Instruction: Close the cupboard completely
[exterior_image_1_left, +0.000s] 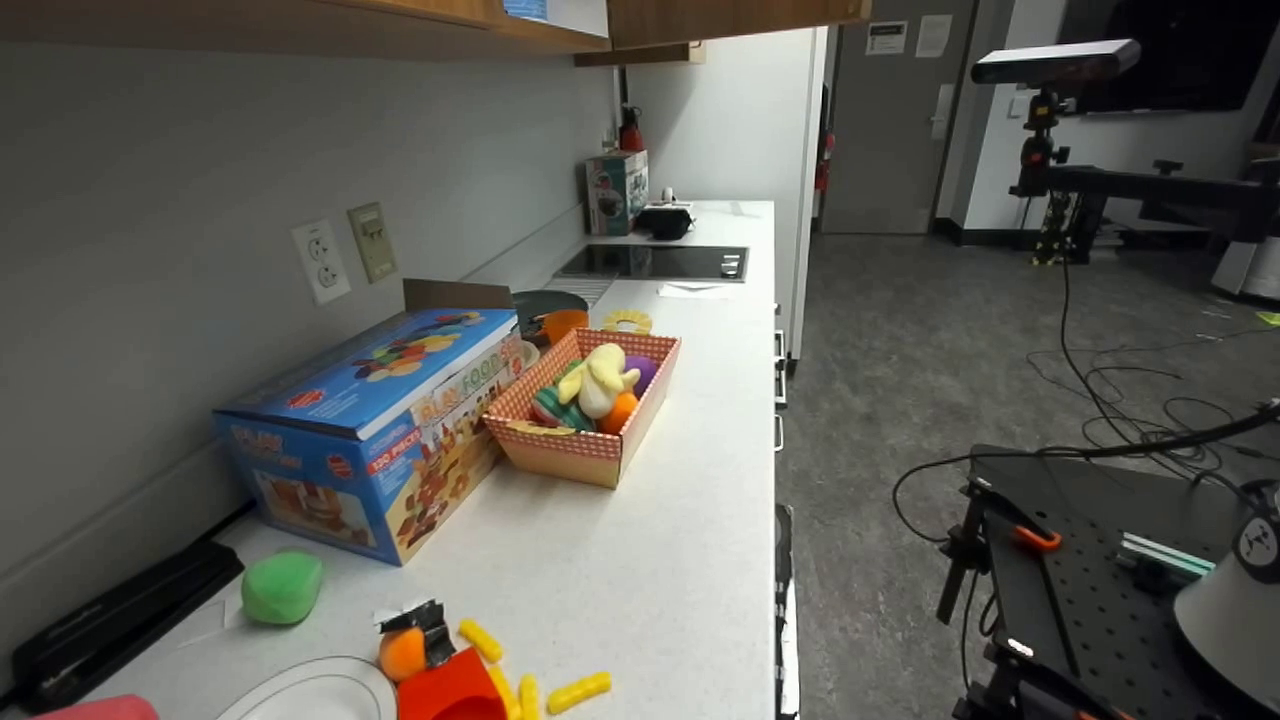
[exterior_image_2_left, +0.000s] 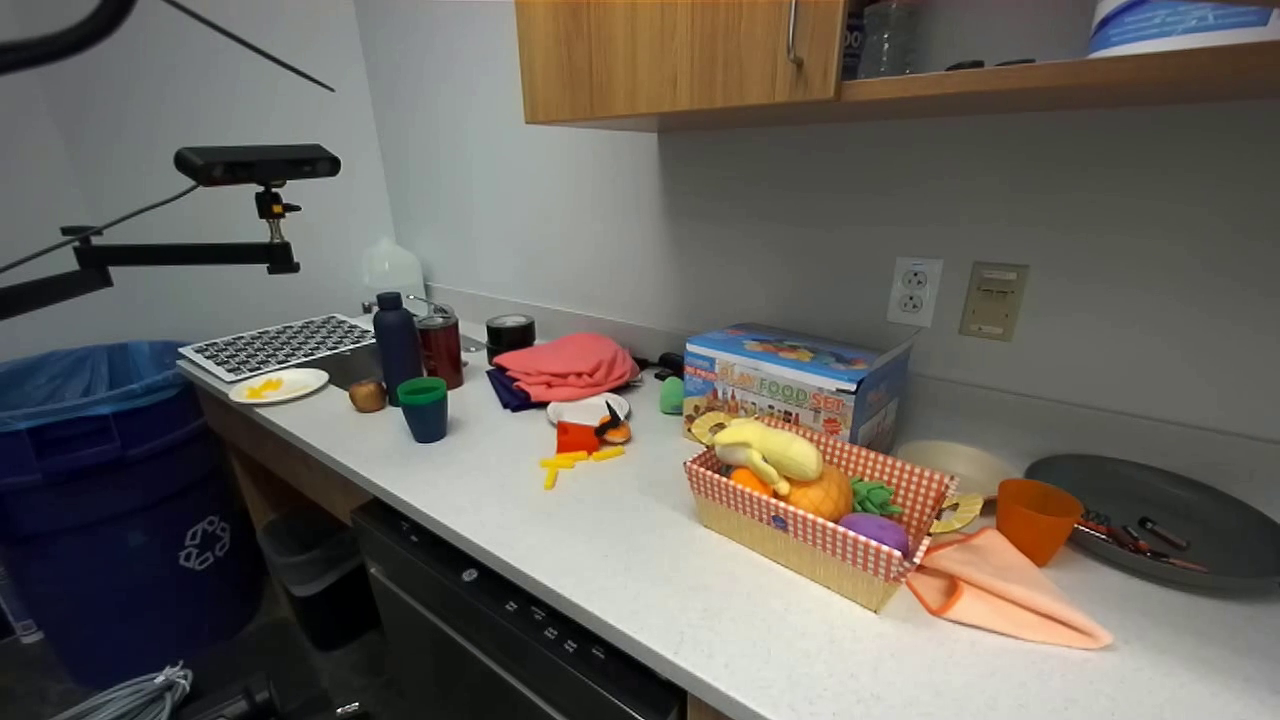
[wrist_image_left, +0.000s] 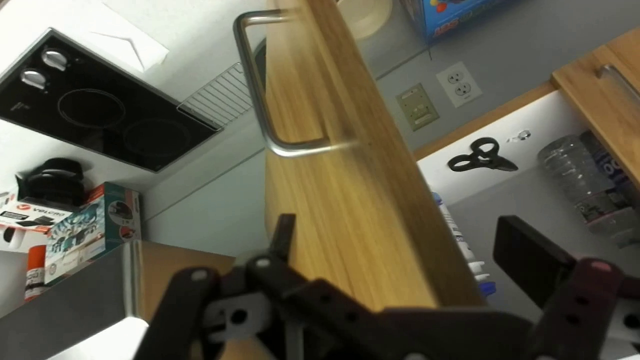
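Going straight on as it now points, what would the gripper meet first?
The open gripper would probably meet the wooden cupboard door first: in the wrist view it shows between the spread jaws, though its depth is unclear.

Smooth, grained wood on the cupboard (wrist_image_left: 325, 200), running twelve to five o'clock in the wrist view, and shiny metal on the handle (wrist_image_left: 255, 85) at eleven! Hand (wrist_image_left: 402, 242) mostly matt across six, glossy, glassy cooktop (wrist_image_left: 107, 107) at ten. In an exterior view, smooth table (exterior_image_2_left: 600, 540), crinkled plastic bag (exterior_image_2_left: 140, 385) at nine, matt cloth napkin (exterior_image_2_left: 1010, 590) at four!
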